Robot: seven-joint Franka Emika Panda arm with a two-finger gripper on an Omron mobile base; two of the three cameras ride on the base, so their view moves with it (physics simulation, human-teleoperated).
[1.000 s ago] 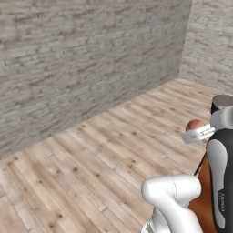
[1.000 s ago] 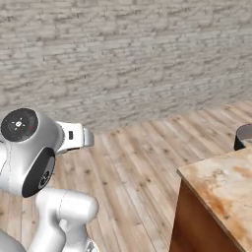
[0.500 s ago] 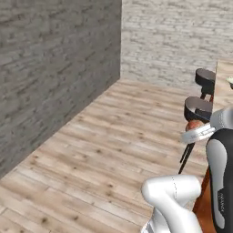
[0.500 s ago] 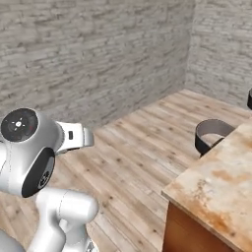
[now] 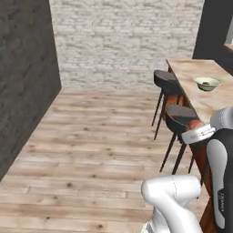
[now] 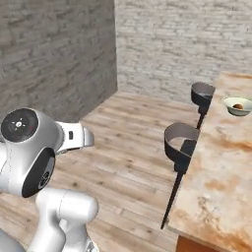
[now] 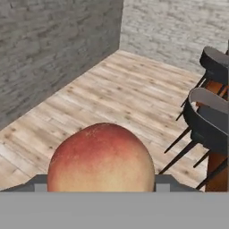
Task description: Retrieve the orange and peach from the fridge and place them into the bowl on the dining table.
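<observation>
Hand (image 7: 102,190) closed on the peach (image 7: 101,159), fruit filling the lower middle of the hand view between the two dark tips, reddish-pink on top with a pale yellow patch toward the right side. Beyond the peach, wooden plank floor (image 7: 112,94) running to grey brick walls (image 7: 49,44). Off to the right, two dark stools (image 6: 181,142) tucked against the long edge of the surface (image 6: 216,172), beige marbled stone blotched rusty orange. Near the far end of that surface, toward its stool-side edge, the bowl (image 5: 207,83), pale greenish-white, upright. Inside the bowl, a small orange-brown ball, the orange (image 6: 237,106), resting on the bottom. Peach well apart from the bowl.
</observation>
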